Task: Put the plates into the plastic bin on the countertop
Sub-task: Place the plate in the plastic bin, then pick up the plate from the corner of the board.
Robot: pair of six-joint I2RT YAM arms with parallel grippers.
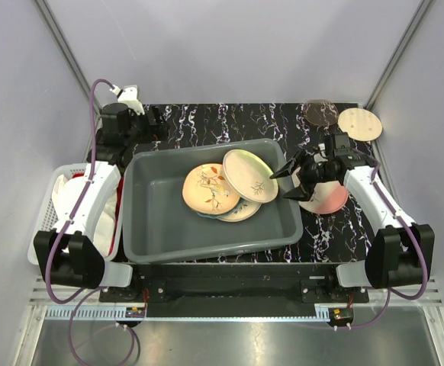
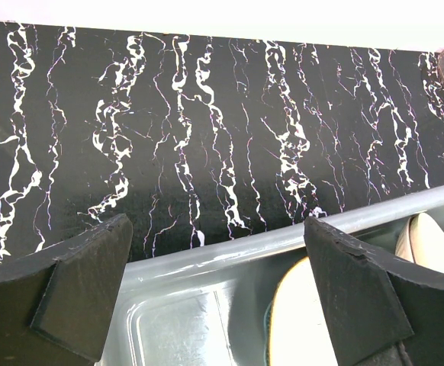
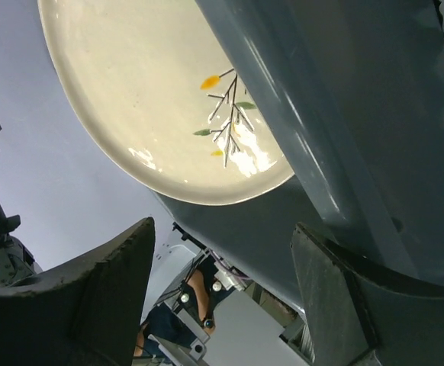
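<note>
Showing right gripper (image 1: 286,185), fingers spread, at plastic bin (image 1: 159,223) rim near cream sprig plate (image 1: 250,175); left gripper (image 2: 214,286) likewise spread, apparently empty.

A large grey rectangular plastic bin (image 1: 199,147) is shown with a smooth, semi-gloss skin, and soft highlights are caught along its rolled rim. The flat black countertop (image 1: 230,122), veined in white like marble, is seen as smooth with a dull sheen. A cream round plate with leaf sprigs (image 3: 153,99) is glazed and glossy, with bright reflections carried on it; a peach round plate (image 1: 210,189) looks glazed likewise. A white plastic mesh basket (image 1: 43,229) is filled with soft white cloth (image 1: 77,194). The black fingers (image 2: 359,297) of the left gripper (image 2: 216,252) are seen as matt and faintly grainy.
</note>
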